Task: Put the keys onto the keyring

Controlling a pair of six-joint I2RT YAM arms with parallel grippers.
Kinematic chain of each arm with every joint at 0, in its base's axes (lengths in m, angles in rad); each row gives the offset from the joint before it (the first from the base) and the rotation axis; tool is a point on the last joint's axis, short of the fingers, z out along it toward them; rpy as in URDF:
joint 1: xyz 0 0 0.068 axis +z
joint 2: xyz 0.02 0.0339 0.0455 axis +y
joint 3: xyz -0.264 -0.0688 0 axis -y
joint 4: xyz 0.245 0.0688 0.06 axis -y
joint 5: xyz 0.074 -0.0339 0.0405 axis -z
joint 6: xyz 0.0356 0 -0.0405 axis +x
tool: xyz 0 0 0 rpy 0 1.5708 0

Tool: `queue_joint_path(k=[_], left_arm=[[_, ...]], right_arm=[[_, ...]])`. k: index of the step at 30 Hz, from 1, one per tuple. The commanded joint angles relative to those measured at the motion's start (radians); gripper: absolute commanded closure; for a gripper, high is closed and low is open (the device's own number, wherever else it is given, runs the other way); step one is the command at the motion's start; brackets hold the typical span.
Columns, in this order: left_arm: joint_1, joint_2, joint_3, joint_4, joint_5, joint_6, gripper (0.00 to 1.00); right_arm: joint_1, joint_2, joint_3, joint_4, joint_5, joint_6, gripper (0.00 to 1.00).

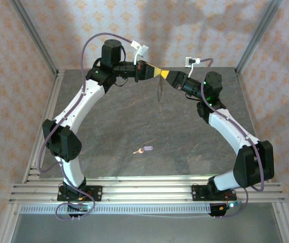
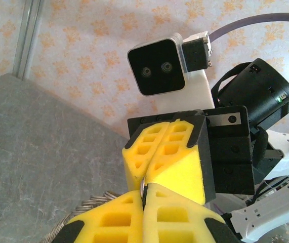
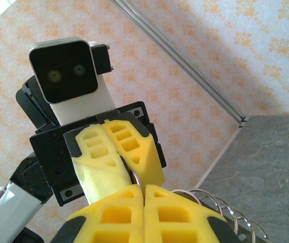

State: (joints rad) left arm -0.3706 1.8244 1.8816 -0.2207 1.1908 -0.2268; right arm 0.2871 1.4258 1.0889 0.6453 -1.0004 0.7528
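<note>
The grey stone-patterned bench (image 1: 134, 116) is carrying both white-and-black arms, and everything is best placed from the thin tan-brown oval wire keyring (image 1: 160, 92), which is hanging in the air above the far middle of the bench.

The left arm (image 1: 76, 111) is reaching in from the keyring's left and the right arm (image 1: 230, 131) from its right. They are meeting tip to tip directly above the keyring. The yellow-padded left end effector (image 1: 154, 71) is pinching the top of the wire with its fingers pressed together. The yellow-padded right end effector (image 1: 164, 75) is doing the same from the opposite side, so both are clamped on the keyring. In the left wrist view the keyring's fringe of dull coiled pieces (image 2: 91, 206) is dangling below the grip.

The tiny key with a pale lilac head and a short brass-coloured blade (image 1: 145, 149) is lying flat on the bench, well apart from the keyring on its near side and untouched.

The step in hand looks like steadying or re-gripping the keyring between the two arms; threading is not yet begun. Next, one end effector probably needs to be letting go, descending to the key and pinching its head, while the other is holding the keyring steady with its opening reachable.
</note>
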Motion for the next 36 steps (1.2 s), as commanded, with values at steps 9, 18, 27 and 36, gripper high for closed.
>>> queue_joint_path(k=[9, 18, 27, 36], left_arm=[[-0.005, -0.169, -0.262, 0.443, -0.326, -0.334, 0.69], [-0.008, -0.278, -0.495, 0.684, -0.561, -0.54, 0.62], [-0.05, -0.258, -0.503, 0.717, -0.576, -0.589, 0.62], [-0.079, -0.225, -0.495, 0.753, -0.574, -0.615, 0.63]], right_arm=[[0.019, -0.047, -0.036, 0.128, 0.197, 0.072, 1.0], [0.035, -0.065, -0.087, 0.217, 0.335, 0.148, 1.0], [0.069, -0.049, -0.084, 0.268, 0.381, 0.173, 1.0], [0.075, -0.022, -0.08, 0.305, 0.388, 0.209, 1.0]])
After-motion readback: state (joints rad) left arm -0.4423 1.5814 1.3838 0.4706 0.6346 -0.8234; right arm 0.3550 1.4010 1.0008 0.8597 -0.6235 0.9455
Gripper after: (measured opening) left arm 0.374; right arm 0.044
